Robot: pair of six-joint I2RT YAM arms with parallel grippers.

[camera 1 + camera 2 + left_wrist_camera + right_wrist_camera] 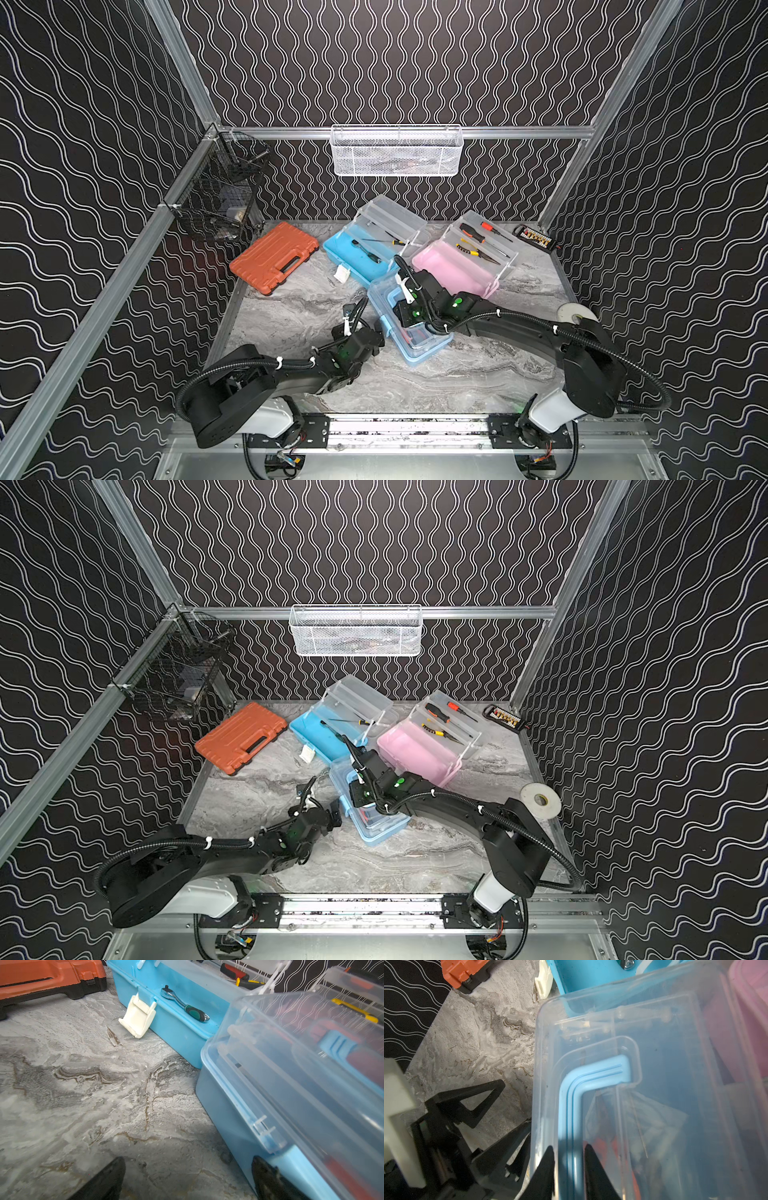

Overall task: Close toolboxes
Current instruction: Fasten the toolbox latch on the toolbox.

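A: Where do the toolboxes sit?
B: The lid-down blue toolbox (422,347) sits mid-table, largely hidden by the right arm (498,328). The open blue toolbox (353,257) is at 12 o'clock and the pink toolbox (449,270) at 1 o'clock, also open.
A: And the grippers?
B: The left gripper (187,1175) gapes wide just left of the lid-down blue toolbox. The right gripper (571,1155) straddles the blue handle (571,1115), its fingers cropped.

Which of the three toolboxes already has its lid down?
The light blue toolbox nearest the arms, with its handle between the right gripper's open fingers. The back blue toolbox and the pink toolbox both stand open.
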